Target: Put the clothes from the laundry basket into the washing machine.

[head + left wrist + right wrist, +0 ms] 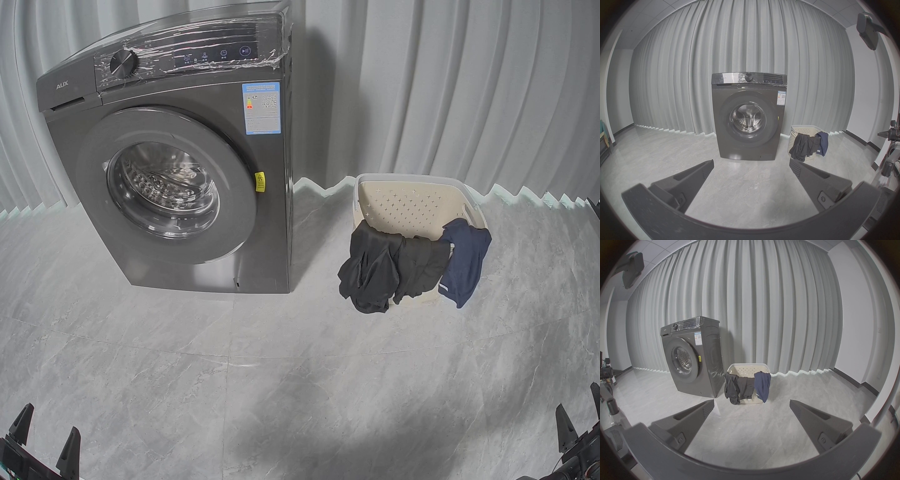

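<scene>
A dark grey front-loading washing machine (181, 162) stands on the floor at the left with its round door (165, 187) shut. To its right sits a cream laundry basket (412, 203) with a black garment (384, 265) and a navy garment (465, 253) draped over its front rim. My left gripper (44, 437) is open at the lower left, far from both. My right gripper (581, 415) is open at the lower right. From the left wrist, the machine (748, 115) and basket (807, 140) lie ahead of my open gripper (751, 164); from the right wrist, the basket (750, 379) sits beyond my open gripper (751, 404).
Grey marble-look floor tiles (281, 387) stretch between me and the machine. Pleated white curtains (450, 87) cover the wall behind. My own head and other arm show at the side of each wrist view.
</scene>
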Available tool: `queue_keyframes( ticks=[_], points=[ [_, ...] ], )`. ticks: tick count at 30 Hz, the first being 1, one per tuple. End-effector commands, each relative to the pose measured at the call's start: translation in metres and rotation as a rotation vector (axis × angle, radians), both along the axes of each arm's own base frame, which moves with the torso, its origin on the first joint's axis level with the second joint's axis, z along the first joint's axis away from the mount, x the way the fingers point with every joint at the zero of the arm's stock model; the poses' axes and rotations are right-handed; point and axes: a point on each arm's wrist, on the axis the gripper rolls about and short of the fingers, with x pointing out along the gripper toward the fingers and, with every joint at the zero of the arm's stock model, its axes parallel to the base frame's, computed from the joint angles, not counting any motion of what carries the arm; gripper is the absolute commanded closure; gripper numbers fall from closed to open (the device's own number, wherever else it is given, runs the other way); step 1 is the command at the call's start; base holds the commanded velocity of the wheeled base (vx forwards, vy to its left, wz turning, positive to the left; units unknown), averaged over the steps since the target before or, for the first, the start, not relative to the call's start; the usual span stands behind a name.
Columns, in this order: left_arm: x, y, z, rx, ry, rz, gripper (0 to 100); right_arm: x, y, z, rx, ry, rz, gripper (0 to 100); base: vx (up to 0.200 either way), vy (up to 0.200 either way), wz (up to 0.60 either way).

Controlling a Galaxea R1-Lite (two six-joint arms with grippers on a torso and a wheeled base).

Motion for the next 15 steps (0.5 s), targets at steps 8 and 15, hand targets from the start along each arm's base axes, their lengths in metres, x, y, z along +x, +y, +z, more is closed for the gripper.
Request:
queue_keyframes(
  ticks=[8, 15],
  points=[
    [0.0001, 0.0, -0.0048, -0.001, 0.001, 0.0, 0, 0.0, 0.0, -0.0048, 0.0, 0.0, 0.0, 0, 0.0, -0.2, 0.0],
    [0.0001, 0.0, -0.0048, -0.001, 0.001, 0.0, 0, 0.0, 0.0, -0.0048, 0.0, 0.0, 0.0, 0, 0.0, -0.2, 0.0]
  ],
)
